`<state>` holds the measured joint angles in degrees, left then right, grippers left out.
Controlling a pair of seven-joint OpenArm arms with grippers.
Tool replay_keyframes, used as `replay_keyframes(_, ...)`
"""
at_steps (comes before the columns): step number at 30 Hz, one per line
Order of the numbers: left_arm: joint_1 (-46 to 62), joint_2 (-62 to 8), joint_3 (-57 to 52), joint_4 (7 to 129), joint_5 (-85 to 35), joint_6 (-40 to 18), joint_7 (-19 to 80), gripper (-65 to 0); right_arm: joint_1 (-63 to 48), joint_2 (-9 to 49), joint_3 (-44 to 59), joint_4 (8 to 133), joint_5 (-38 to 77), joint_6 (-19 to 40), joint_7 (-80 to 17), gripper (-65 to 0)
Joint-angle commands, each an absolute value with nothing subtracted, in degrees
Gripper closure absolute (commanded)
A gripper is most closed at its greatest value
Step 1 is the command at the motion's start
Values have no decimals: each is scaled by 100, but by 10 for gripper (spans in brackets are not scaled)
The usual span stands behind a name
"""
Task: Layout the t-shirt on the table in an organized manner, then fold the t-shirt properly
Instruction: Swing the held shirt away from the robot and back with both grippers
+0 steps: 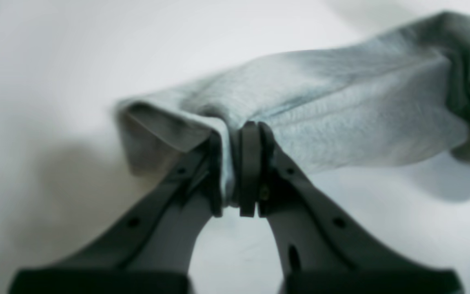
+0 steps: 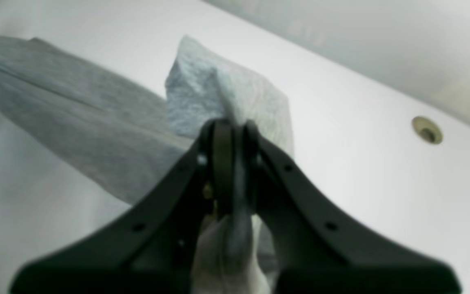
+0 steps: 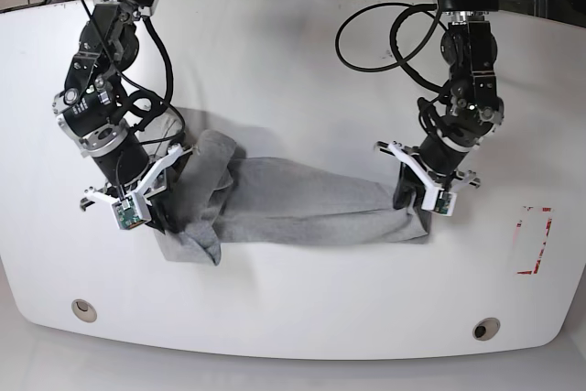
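Grey heather cotton: the t-shirt (image 3: 302,203) is held up bunched in a long band above the middle of the table (image 3: 293,70), not spread flat. It runs between the two arms, one end crumpled into a thicker heap on the base view's left, the other end narrowing toward the right.

Left gripper (image 1: 235,169): jaws pinched together on a fold of the fabric edge, cloth visibly sandwiched between the pads. In the base view this is the arm on the right, sitting at the narrow end of the band.

Right gripper (image 2: 233,163): jaws likewise closed, a ridge of shirt poking up above the tips and more cloth hanging below them. It holds the heaped end.

Around it: white glossy top, two round grommets (image 3: 83,309) near the front edge, one each side. Red tape rectangle (image 3: 534,240) sits at the table's right side, apart from the shirt. Black cable loop (image 3: 385,38) hangs off the left arm over the tabletop. Both arms overlap the shirt ends, hiding the fabric under them.
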<state>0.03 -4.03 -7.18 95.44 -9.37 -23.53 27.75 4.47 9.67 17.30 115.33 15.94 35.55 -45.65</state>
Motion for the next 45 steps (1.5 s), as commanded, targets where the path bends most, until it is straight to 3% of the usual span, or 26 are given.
replay_keyframes(1,-92,-435,-884,10123,-1007,-2246,2624,0,734,1024,1745,11626,1684,3521,-4391,-5)
replay_keyframes(8,-470,-462,-1297,10870,-1015,-2264,3257,0,1226,1218,1727,11591,1675,3503,-4418,-6)
replay_keyframes(18,-2062,-576,-2281,11037,-1033,-2281,4374,0,2360,1235,1710,11301,1174,3538,-4690,-6)
replay_keyframes(30,-3846,-655,-2316,11011,-1024,-2281,5103,0,4022,1473,1402,10642,1095,3547,-5059,-6)
replay_keyframes(45,-5182,-1033,-2070,11011,-1024,-2290,5305,0,5552,2334,295,10492,1103,3547,-5068,-6)
